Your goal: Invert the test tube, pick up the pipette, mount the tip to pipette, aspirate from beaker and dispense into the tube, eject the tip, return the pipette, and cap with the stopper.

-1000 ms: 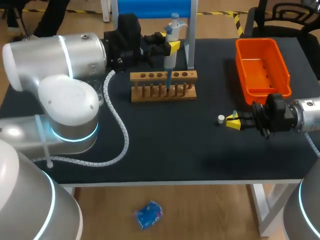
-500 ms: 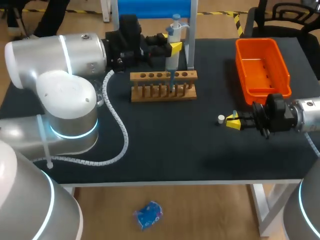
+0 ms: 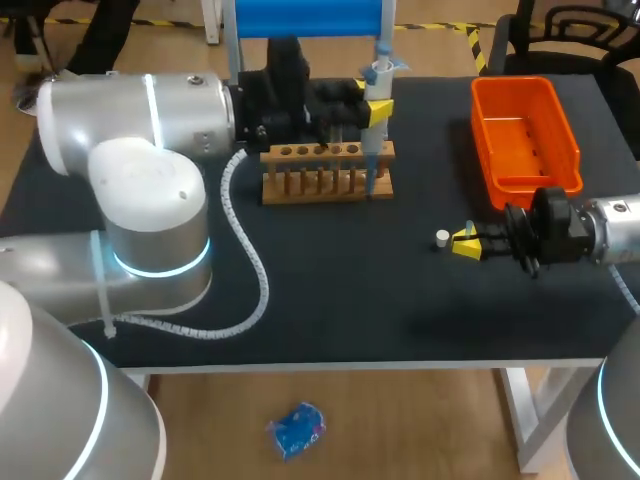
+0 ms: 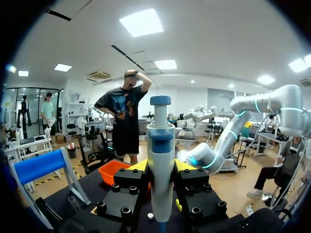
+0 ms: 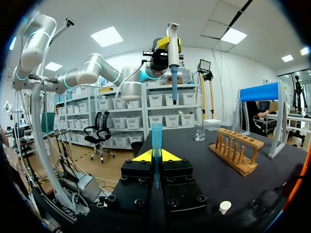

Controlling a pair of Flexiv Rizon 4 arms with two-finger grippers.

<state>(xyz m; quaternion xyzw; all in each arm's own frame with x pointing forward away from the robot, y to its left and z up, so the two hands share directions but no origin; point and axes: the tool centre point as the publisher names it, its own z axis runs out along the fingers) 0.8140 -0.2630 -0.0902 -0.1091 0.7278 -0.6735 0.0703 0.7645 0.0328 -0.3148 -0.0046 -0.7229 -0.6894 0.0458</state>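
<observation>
From above: left arm [image 3: 140,130] in from the left edge, its left gripper [image 3: 376,104] at upper middle, clamped on the pipette [image 3: 377,120] from both sides; pipette upright, lower end overlapping the right end of the wooden rack [image 3: 327,172], contact there impossible to judge. Blue stand [image 3: 305,18] just behind at the top edge, grey cable [image 3: 245,262] looping over the black table [image 3: 330,300] at left. Orange bin [image 3: 525,135] at upper right. Right gripper [image 3: 462,243] at right middle, low over the table, closed on a slim tube [image 3: 470,231]; small white stopper [image 3: 442,238] just left of it, apart from the yellow tips. From the left wrist: pipette [image 4: 161,160] standing straight up between the fingers [image 4: 140,166] of the left gripper [image 4: 161,167], pressed from both sides, blue plunger on top; orange bin [image 4: 112,171] ahead of the gripper. From the right wrist: right gripper [image 5: 156,156] nearly closed, fingers [image 5: 141,156] pinching the clear blue tube [image 5: 156,138], upright and open at the top; stopper [image 5: 224,207] on the table just beside the gripper; rack [image 5: 238,150] further ahead, beaker [image 5: 199,132] beyond it, blue stand [image 5: 262,92] past the rack; pipette [image 5: 173,60] hanging high ahead, held in the left gripper [image 5: 163,48]
</observation>
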